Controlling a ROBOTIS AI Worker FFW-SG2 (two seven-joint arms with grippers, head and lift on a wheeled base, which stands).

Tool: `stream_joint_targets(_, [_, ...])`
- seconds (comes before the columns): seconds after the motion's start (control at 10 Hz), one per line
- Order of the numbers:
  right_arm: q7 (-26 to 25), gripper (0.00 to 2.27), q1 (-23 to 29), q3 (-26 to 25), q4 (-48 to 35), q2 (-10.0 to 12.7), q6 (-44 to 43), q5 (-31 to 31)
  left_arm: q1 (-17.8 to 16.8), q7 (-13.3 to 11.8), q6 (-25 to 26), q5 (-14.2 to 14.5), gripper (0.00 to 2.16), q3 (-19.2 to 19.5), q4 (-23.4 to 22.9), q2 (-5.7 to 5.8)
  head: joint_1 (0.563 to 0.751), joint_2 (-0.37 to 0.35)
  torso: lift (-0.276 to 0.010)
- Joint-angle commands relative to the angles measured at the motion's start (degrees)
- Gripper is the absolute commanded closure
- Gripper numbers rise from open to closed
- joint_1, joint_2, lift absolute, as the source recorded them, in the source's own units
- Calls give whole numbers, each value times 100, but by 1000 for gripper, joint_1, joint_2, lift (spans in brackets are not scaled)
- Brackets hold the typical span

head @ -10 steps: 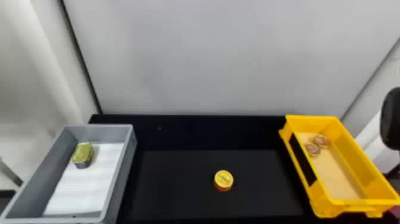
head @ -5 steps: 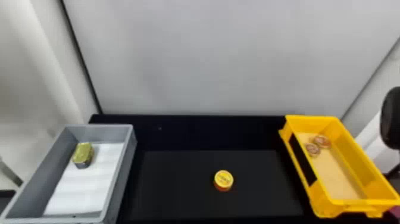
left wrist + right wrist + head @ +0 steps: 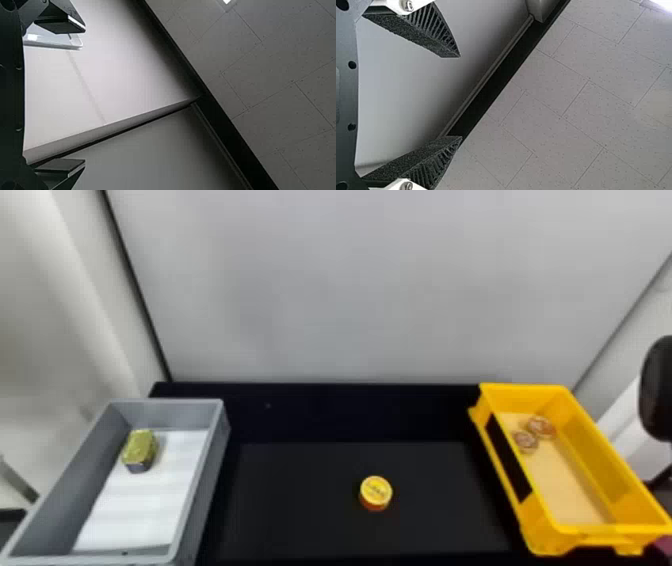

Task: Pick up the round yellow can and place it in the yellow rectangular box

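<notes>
While both my grippers, left (image 3: 84, 95) and right (image 3: 461, 97), stand spread wide, the right's fingers gritty and ribbed, the round yellow can (image 3: 376, 493) sits upright on the black tabletop (image 3: 300, 500), lid skyward, its axis vertical, a squat cylinder with a reddish-orange side. To its right, the yellow rectangular box (image 3: 595, 455) runs lengthwise away from me, before a smooth grey wall (image 3: 350, 290).

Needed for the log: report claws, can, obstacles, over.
Left claw open, empty; right claw same. Yellow can upright on black table. Side wall of yellow box likely needs clearing.
</notes>
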Motion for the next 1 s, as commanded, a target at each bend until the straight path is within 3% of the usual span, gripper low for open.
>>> stream_joint_targets(0.0, [8,21,1,25,7,0,246,-187,-7,4,0,0,96,-8,1,0,694,-78,-2])
stream_joint_targets(0.3, [8,32,27,-107,165,97,1635,-1576,-25,4,0,0,96,-35,1,0,694,-78,-2])
stream_joint_targets(0.4, [26,39,-60,-195,165,193,2497,-2130,-33,4,0,0,96,-44,10,-9,694,-78,-2])
stream_joint_targets(0.6, [351,58,-254,-617,438,606,3931,-3167,-33,4,-9,-9,96,-52,10,-9,694,-78,-2])
stream_joint_targets(0.7, [439,67,-289,-722,710,694,4317,-3633,-33,4,-18,-9,96,-44,10,-9,694,-78,-2])
stream_joint_targets(0.9, [474,79,-368,-881,1686,571,4968,-5373,-33,4,-18,-9,96,-44,10,-9,695,-78,-2])
